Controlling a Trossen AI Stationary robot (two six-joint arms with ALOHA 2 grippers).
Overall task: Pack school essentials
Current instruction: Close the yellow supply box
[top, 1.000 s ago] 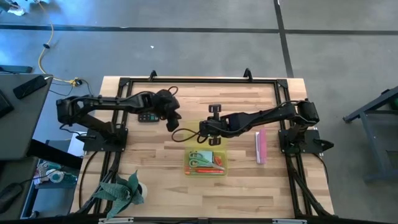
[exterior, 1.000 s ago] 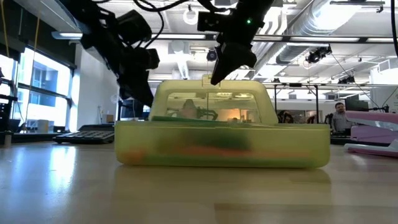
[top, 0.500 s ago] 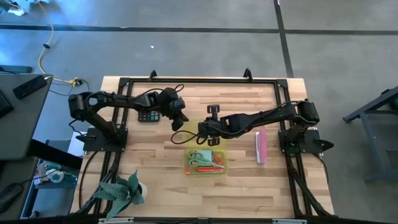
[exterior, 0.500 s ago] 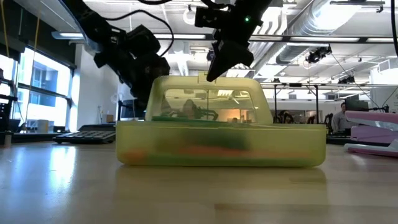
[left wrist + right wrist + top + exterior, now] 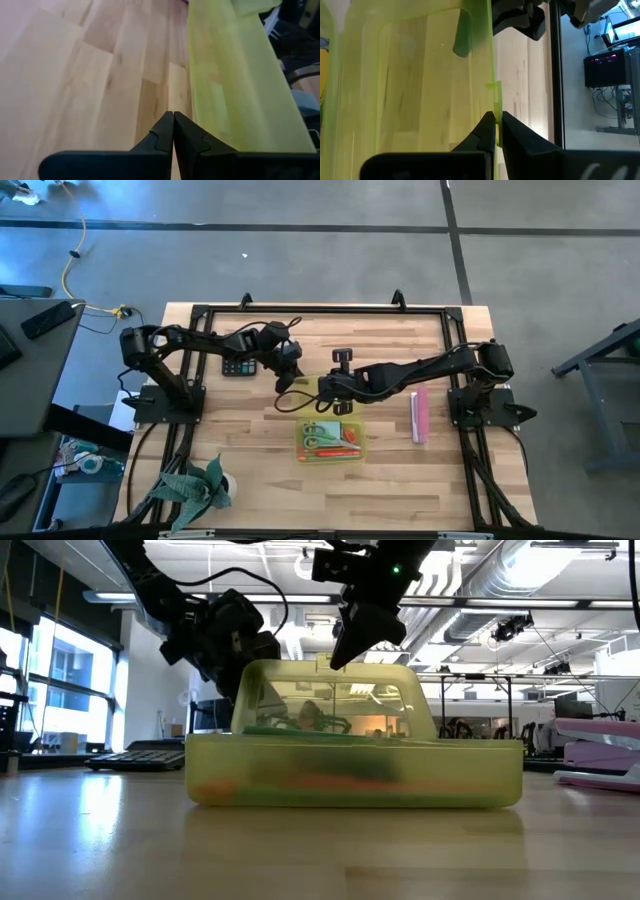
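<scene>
Pale plank counter (image 5: 250, 430): my right claw (image 5: 495, 131) pinches the translucent case lid's (image 5: 330, 700) rim; scissors (image 5: 322, 441) lie lengthwise inside; left claw (image 5: 173, 131) shut, empty.

Two dark robot arms reach toward each other. The left gripper (image 5: 173, 131) has its fingers pressed together, holding nothing. Just beside it, the right gripper (image 5: 495, 131) pinches a thin plastic edge.
</scene>
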